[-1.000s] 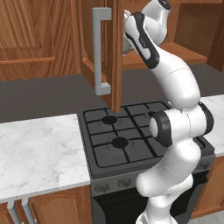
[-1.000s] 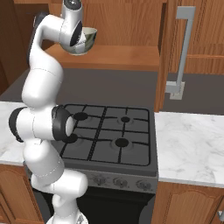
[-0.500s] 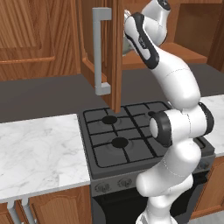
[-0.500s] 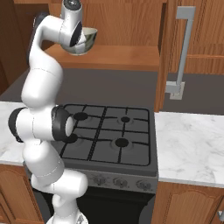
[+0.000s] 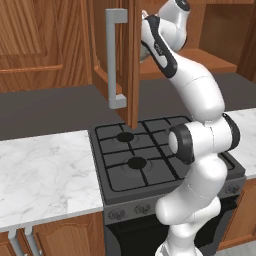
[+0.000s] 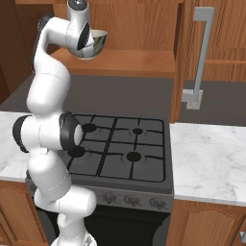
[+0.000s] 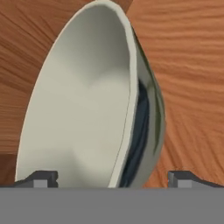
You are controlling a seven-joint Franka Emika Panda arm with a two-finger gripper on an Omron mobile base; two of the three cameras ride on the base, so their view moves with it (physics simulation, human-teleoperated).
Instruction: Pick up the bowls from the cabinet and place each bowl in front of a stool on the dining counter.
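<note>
Fetch step: the arm is reaching up into the cabinet, and the gripper has its jaws spread wide to either side of the pale bowl's rim, nothing clamped yet. The bowl sits on the cabinet shelf near its left end, behind the open door. Next it likely needs to close on the rim and lift clear; the arm has shifted slightly since the earlier frames.
</note>
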